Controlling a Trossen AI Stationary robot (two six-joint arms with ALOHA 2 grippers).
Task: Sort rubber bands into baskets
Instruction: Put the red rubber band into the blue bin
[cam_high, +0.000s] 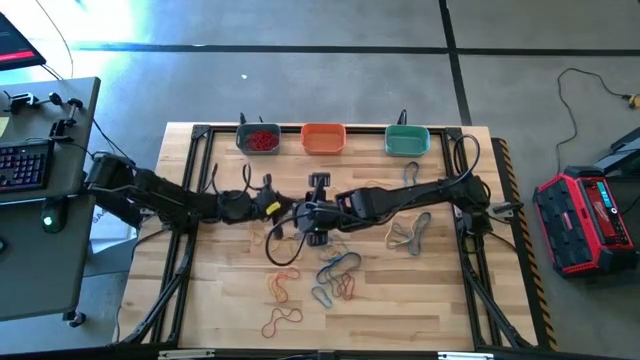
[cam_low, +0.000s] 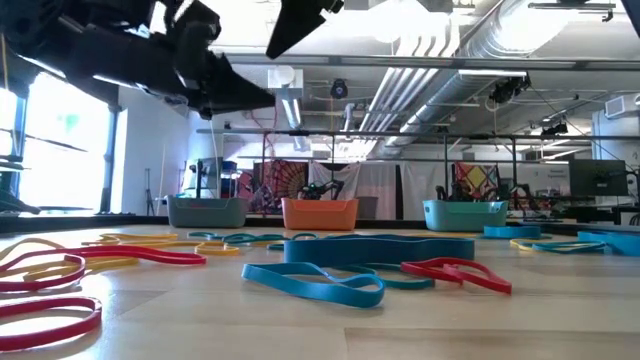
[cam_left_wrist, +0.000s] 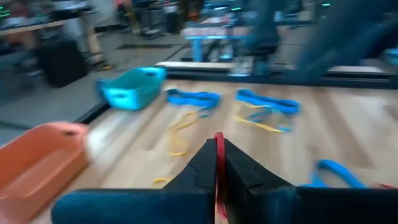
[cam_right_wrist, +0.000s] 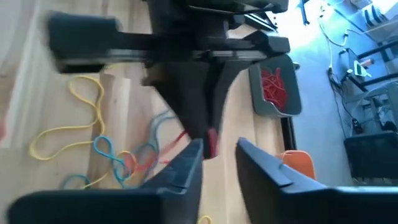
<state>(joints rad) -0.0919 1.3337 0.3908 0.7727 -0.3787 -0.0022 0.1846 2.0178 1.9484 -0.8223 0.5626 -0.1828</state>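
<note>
Pale wooden tabletop (cam_high: 230, 300), strewn with thin coloured rubber bands (cam_high: 338, 275); my left gripper (cam_left_wrist: 219, 163) pinches a red rubber band (cam_left_wrist: 219, 149), my right gripper (cam_right_wrist: 219, 149) parted; ducted workshop behind.

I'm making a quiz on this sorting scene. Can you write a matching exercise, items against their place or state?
Items:
1. grey basket
2. orange basket
3. teal basket
4. left gripper

States:
A. shut on a red band
B. middle of the row
C. holds red bands
D. at the right arm's end of the row

Pairs: 1-C, 2-B, 3-D, 4-A
</note>
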